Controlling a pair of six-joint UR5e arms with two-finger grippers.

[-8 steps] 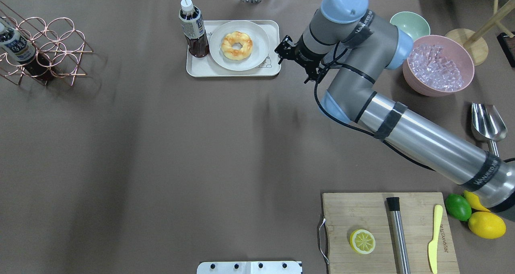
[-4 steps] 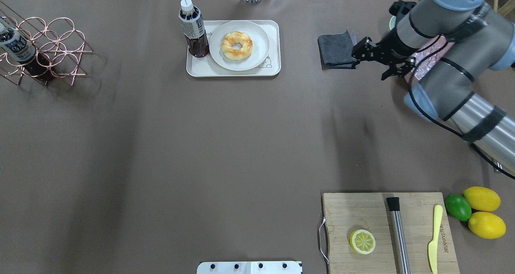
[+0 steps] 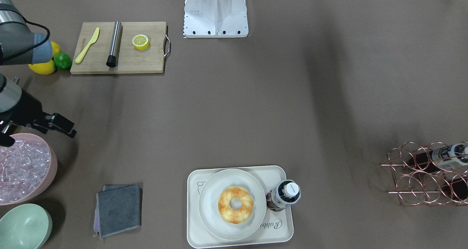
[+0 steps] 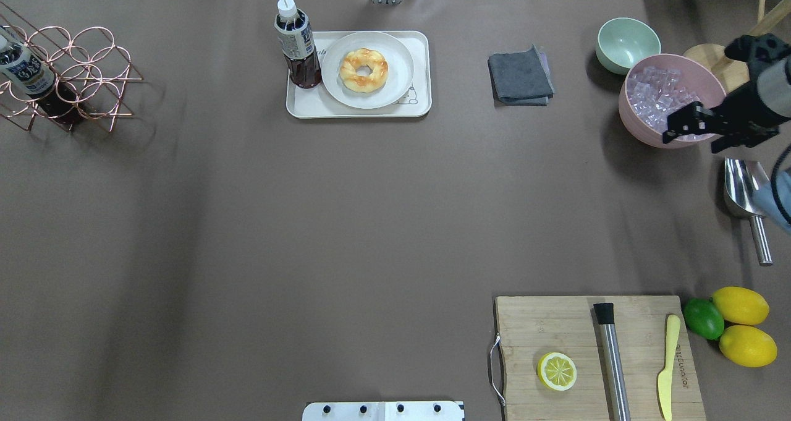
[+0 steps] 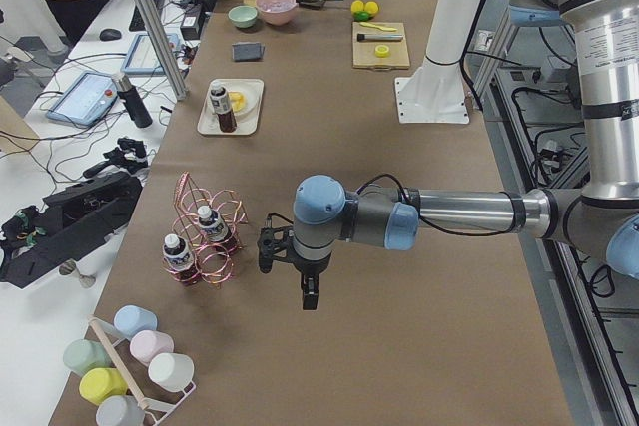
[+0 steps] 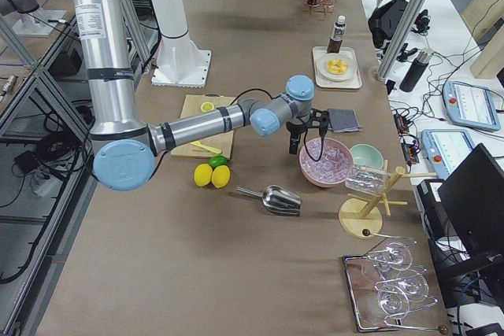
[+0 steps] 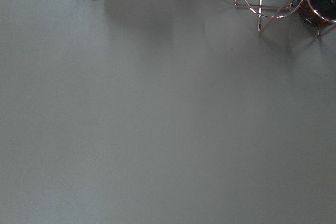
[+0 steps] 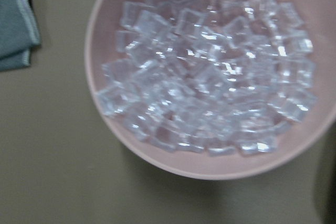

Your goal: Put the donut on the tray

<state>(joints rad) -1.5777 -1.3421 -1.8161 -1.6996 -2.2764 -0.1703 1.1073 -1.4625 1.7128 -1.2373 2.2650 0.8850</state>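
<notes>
The donut (image 4: 364, 70) is a glossy golden braided ring. It lies on a round off-white plate (image 4: 395, 84) that sits on the cream tray (image 4: 420, 109) at the table's far middle. It also shows in the front-facing view (image 3: 236, 204) on the tray (image 3: 278, 234), next to a bottle (image 4: 296, 44). My right gripper (image 4: 673, 127) is far to the right, by the near rim of the pink ice bowl (image 4: 642, 130); it looks open and empty. My left gripper (image 5: 307, 296) shows only in the left side view, near the copper rack (image 5: 205, 236); I cannot tell its state.
A grey cloth (image 4: 520, 76) and a green bowl (image 4: 627, 41) lie right of the tray. A metal scoop (image 4: 744, 189) lies near the right arm. At front right is a wooden board (image 4: 556, 322) with a lemon half (image 4: 557, 371), a muddler and a knife.
My right arm has swung from beside the tray's right edge away to the right, to the pink ice bowl. The cloth is now uncovered. The donut, plate and tray have not moved.
</notes>
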